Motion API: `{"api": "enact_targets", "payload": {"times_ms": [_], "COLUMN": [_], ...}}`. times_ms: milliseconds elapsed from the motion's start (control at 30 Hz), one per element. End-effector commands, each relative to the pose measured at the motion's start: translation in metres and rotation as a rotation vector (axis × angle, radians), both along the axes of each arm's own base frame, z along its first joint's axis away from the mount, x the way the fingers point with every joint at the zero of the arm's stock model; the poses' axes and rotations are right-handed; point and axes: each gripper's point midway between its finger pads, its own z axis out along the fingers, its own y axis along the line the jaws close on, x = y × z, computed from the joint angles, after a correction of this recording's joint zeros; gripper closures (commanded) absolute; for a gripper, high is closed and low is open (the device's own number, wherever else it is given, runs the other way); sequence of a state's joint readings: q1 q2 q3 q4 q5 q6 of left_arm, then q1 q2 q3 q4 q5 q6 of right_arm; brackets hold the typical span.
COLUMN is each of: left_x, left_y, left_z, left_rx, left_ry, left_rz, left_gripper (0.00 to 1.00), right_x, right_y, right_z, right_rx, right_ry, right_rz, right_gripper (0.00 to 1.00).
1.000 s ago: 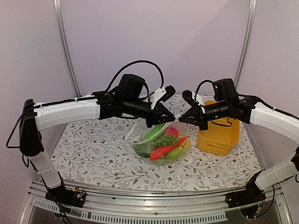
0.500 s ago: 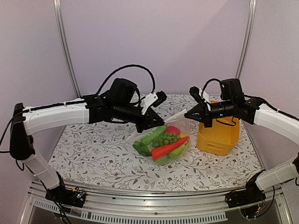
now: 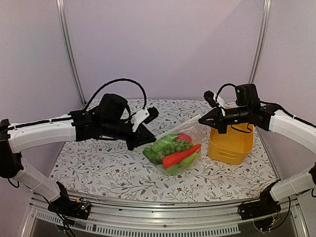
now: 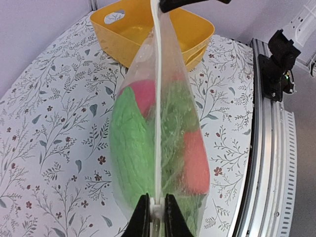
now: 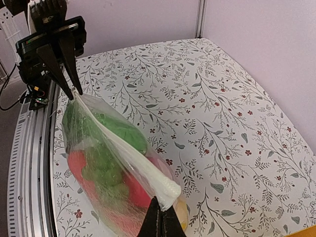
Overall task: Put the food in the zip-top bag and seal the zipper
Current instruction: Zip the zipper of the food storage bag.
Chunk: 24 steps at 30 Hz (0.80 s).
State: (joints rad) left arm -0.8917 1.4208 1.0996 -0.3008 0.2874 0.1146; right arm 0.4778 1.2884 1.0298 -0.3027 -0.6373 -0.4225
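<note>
Now the left claw (image 4: 157, 212) has slid leftward along the zipper (image 4: 158, 98).

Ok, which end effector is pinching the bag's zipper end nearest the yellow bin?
The right end effector, shut on the zipper at its end beside the yellow bin; the left end effector pinches the opposite end, farther from the bin.

The clear zip-top bag (image 3: 193, 129) shows green grapes (image 3: 175, 146), a red-orange carrot (image 3: 178, 156) and a red fruit (image 3: 183, 137); its zipper (image 4: 158, 98) is milky white. My left gripper (image 4: 157, 201) is black. The bin (image 3: 229, 148) on the right is yellow; the table (image 3: 98, 163) is white with grey sprigs and red flowers.
</note>
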Motion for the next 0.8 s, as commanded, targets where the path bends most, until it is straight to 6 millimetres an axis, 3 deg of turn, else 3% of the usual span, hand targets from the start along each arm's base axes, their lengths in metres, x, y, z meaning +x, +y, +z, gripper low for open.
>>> {"api": "enact_targets", "payload": {"times_ms": [0,467,700,767], "left_x": [-0.001,-0.006,-0.003,-0.002], "left_y": [0.030,0.058,0.040,0.036], "left_z": [-0.016,-0.034,-0.024,-0.021], "left_rx": [0.057,0.070,0.002,-0.003], "left_ry": [0.036,0.048,0.063,0.058], "left_rz": [0.064,0.115,0.077,0.067], "left_gripper": [0.95,0.96,0.95,0.95], "right_x": [0.018,0.022,-0.008,-0.013], "right_y": [-0.016,-0.015,0.004,0.007], "right_z": [0.008,-0.001,-0.007,-0.008], "right_rx": [-0.004,-0.010,0.034,0.032], "right_ry": [-0.045,-0.018,0.078,0.115], "right_rz": [-0.091,-0.089,0.118,0.152], "right_gripper": [1.00,1.00,1.00,0.96]}}
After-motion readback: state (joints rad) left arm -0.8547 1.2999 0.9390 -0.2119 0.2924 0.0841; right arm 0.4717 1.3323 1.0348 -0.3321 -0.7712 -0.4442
